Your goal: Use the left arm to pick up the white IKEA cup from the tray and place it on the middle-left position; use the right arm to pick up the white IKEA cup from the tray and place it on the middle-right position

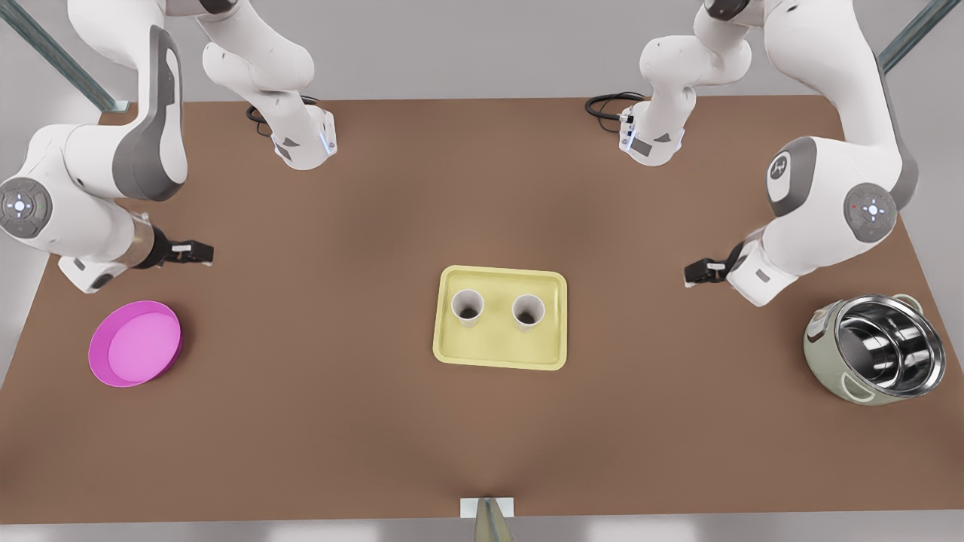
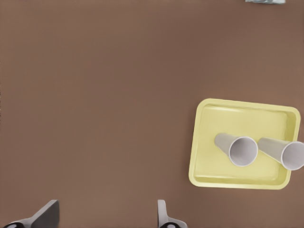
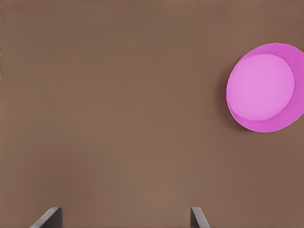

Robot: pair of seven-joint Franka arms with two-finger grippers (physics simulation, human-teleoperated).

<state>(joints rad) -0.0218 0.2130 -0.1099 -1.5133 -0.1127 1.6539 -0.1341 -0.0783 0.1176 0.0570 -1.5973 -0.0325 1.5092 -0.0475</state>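
Left gripper (image 1: 704,271): fingers spread, empty, poised above the surface (image 1: 339,421) near the front view's right edge.
Right gripper (image 1: 188,252): spread, empty, near the opposite edge, beside the magenta dish (image 1: 135,344).
Tray (image 1: 500,360): at mid-surface between both grippers, well apart from each.
Near cup (image 1: 528,311): upright on the tray, closer to the left gripper.
Far cup (image 1: 468,306): upright beside it, not touching, closer to the right gripper.
Judged: inward reach needed from each side.
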